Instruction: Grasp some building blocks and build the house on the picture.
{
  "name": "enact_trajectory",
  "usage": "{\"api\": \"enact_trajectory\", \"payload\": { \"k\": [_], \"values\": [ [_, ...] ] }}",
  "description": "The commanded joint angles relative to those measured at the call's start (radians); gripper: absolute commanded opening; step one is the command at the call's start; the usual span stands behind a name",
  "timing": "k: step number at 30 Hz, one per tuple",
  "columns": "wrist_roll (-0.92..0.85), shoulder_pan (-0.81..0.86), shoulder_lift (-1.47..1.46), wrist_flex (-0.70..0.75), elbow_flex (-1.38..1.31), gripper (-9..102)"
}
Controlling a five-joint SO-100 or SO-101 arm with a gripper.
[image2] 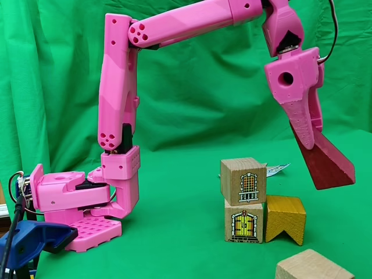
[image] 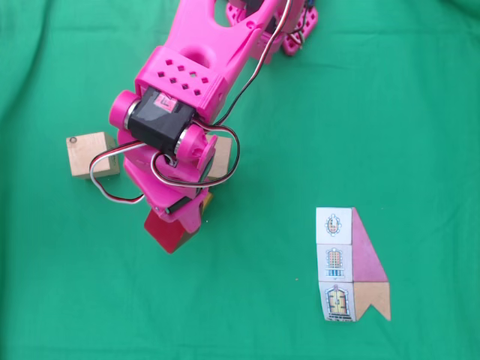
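In both fixed views my pink gripper (image: 178, 222) (image2: 312, 144) is shut on a dark red triangular prism (image: 166, 234) (image2: 326, 164), holding it in the air, tilted. It hangs just to the right of and slightly above a stack of two tan cubes: the top cube (image2: 243, 181) bears a window drawing, the lower cube (image2: 243, 220) a door. An orange-yellow notched block (image2: 285, 217) leans against the stack's right side. From above, my arm hides most of that stack (image: 221, 159). A loose tan cube (image: 91, 154) (image2: 313, 267) lies apart. The picture (image: 352, 264) lies flat on the cloth, showing the house.
Green cloth covers the table (image: 390, 112) and hangs behind as a backdrop (image2: 192, 87). My arm's base (image2: 78, 203) is held at the left edge by a blue clamp (image2: 32, 241). A corner of the card (image2: 278, 169) peeks out behind the stack.
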Motion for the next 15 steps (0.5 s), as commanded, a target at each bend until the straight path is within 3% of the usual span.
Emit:
{"api": "enact_trajectory", "payload": {
  "k": [1, 15],
  "values": [
    [-0.002, -0.003, 0.018, 0.072, -0.038, 14],
    [-0.003, -0.003, -0.031, 0.078, -0.034, 14]
  ]
}}
